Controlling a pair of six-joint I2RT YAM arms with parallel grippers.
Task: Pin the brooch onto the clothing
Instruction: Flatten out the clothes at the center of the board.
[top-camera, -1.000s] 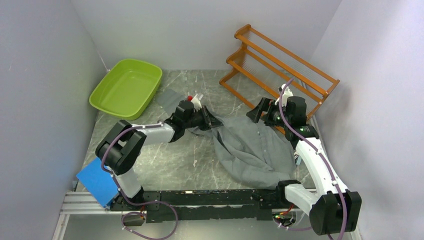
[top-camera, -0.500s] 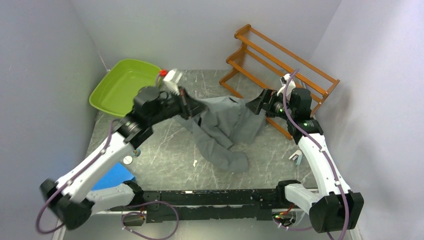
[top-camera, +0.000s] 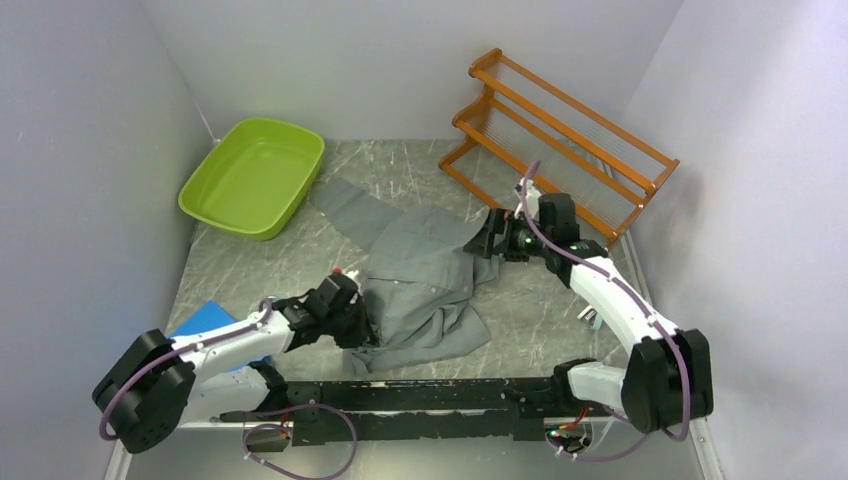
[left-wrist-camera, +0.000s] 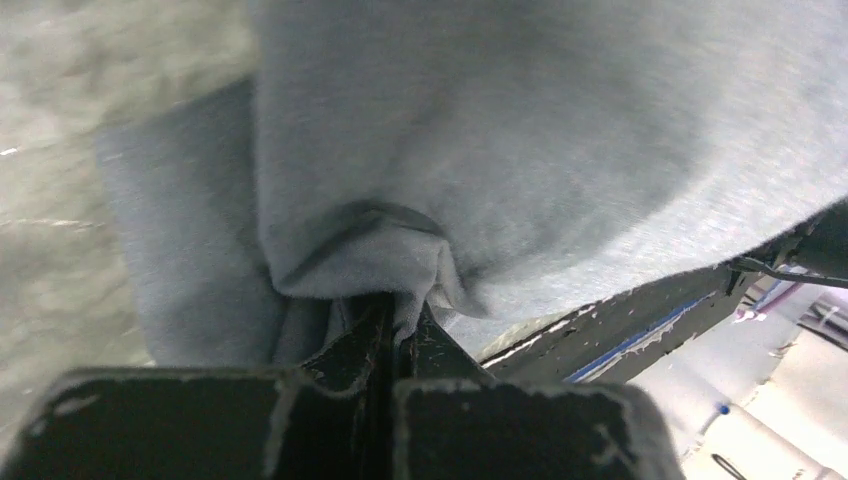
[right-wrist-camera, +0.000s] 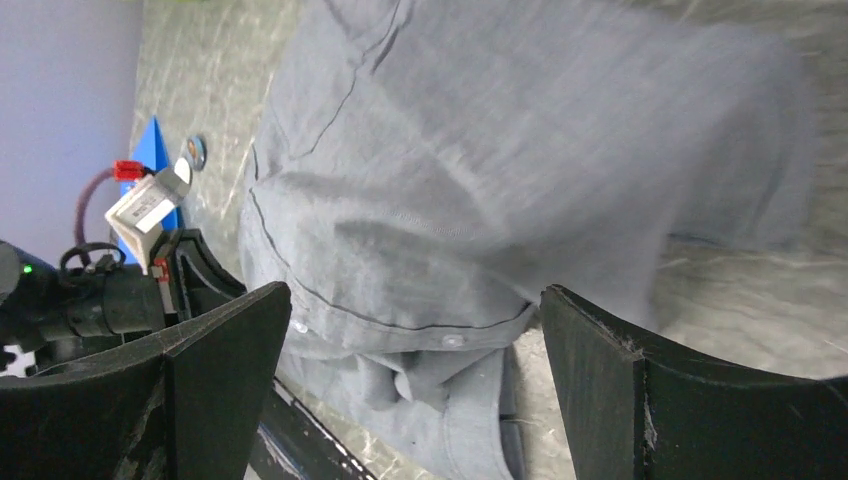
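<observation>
Shirt (top-camera: 420, 262) between green tub (top-camera: 255, 175) and wooden rack (top-camera: 587, 106)

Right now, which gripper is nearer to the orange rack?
Right. The right gripper hangs open beside the rack, at its base; the left gripper pinches the shirt near the table's front edge, far from it.

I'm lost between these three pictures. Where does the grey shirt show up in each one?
Top external: the shirt lies crumpled in the centre of the picture.
Left wrist: the shirt fills most of the picture, with a fold pinched at bottom centre.
Right wrist: the shirt fills the middle and top, framed by the open right gripper.
Shared landmark: the left gripper, shut on the shirt's near edge; it sits at far left in the right wrist view.
</observation>
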